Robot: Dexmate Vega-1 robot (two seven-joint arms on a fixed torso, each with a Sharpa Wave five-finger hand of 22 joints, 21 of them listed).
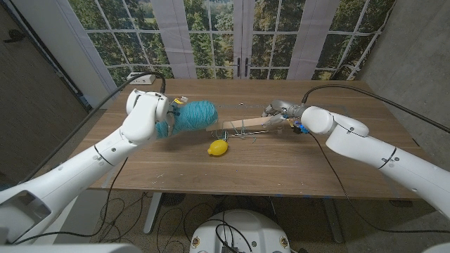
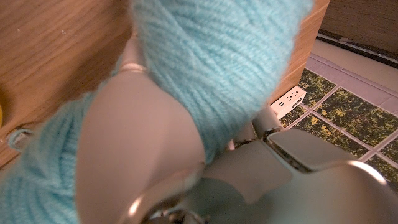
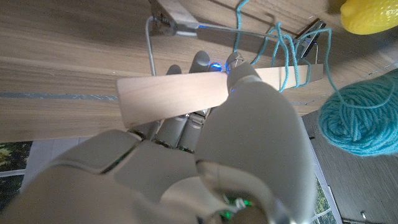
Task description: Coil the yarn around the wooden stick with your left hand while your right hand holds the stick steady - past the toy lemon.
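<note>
Beside lemon (image 1: 219, 147), yarn (image 1: 191, 117) bears no label.

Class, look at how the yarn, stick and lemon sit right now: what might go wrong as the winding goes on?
1. The right hand holds only one end of the wooden stick; yarn tension might tilt it.
2. The few loops look loose and may slide off.
3. The yarn ball in the left hand could knock the toy lemon.

A wooden table (image 1: 295, 165) stands before tall white-framed windows (image 1: 211, 35) at 12 o'clock, showing green trees in daylight. A grey wall and a dark brown door flank them at 3 and 9 o'clock. A white power strip (image 1: 144, 79) lies at 11 o'clock.
</note>
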